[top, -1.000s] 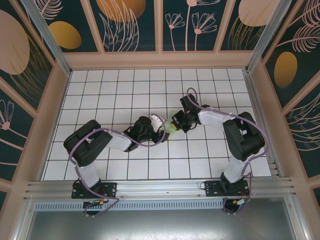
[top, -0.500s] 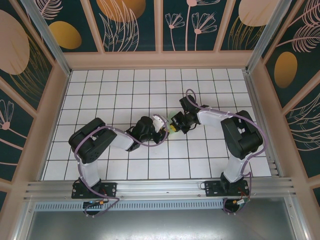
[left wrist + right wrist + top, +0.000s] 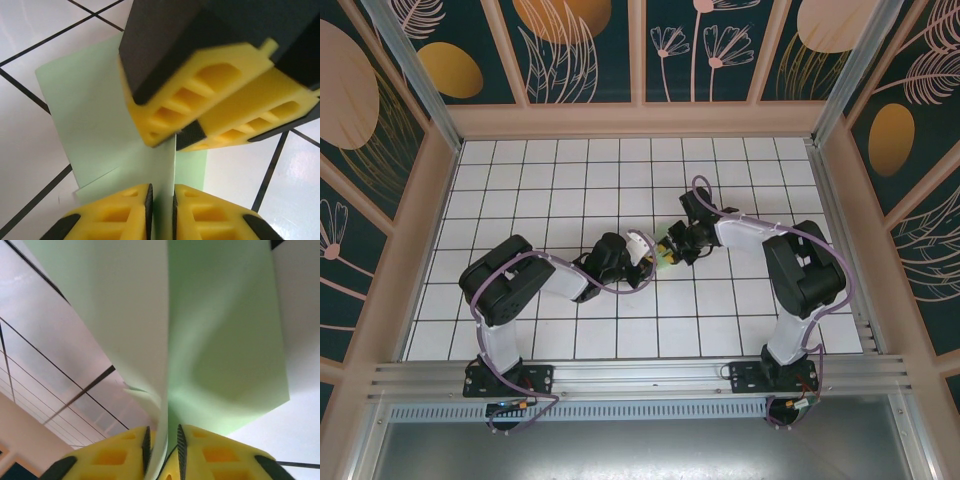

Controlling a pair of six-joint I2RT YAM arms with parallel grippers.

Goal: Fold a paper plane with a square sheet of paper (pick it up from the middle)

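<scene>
The pale mint-green square sheet of paper (image 3: 663,259) is folded and held up off the white tiles at the table's middle, between the two grippers. My left gripper (image 3: 162,189) has its yellow fingers closing on an upright ridge of the paper (image 3: 100,110). My right gripper (image 3: 176,138) faces it from above, fingertips at the same ridge. In the right wrist view the paper (image 3: 225,340) runs between my right gripper's (image 3: 163,432) pads, lying against one pad with a gap to the other. From above, left gripper (image 3: 647,254) and right gripper (image 3: 674,246) almost touch.
The white gridded table (image 3: 570,180) is walled by wooden-framed panels (image 3: 430,200) on three sides. An aluminium rail (image 3: 640,378) runs along the near edge by the arm bases.
My left gripper's jaws have narrowed onto the paper ridge and the arm has edged right. My right gripper's jaws, shut before, have parted a little.
</scene>
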